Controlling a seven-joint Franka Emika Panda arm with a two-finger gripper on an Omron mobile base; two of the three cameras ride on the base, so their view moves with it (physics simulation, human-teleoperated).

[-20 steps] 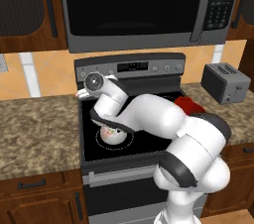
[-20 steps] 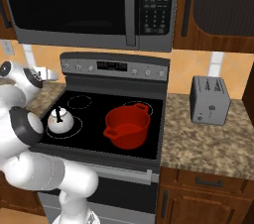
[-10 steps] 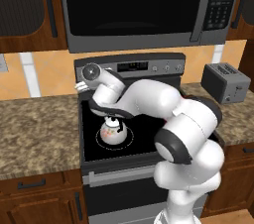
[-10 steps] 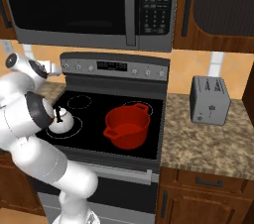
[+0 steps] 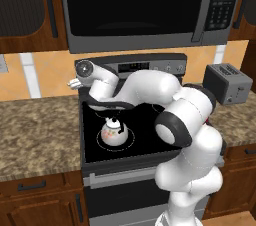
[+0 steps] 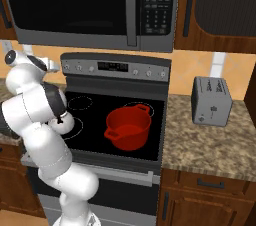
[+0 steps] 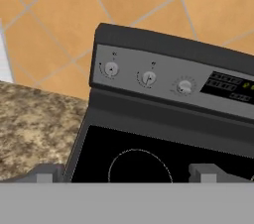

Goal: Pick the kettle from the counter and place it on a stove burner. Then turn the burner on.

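The kettle (image 5: 114, 131) stands upright inside the stove burner (image 5: 116, 138), the ring at the front left of the black cooktop; it looks small, rigid and smooth-glazed, so its black arched handle is the surest hold. The pincer (image 7: 126, 174) is spread wide, grasping nothing. The hand view shows three control knobs (image 7: 148, 78) on the stove's back panel, while the right base view shows a red pot (image 6: 128, 127) to the kettle's right.

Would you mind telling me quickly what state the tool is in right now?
Tool: open, holding nothing; the kettle sits on the stove burner, apart from it.
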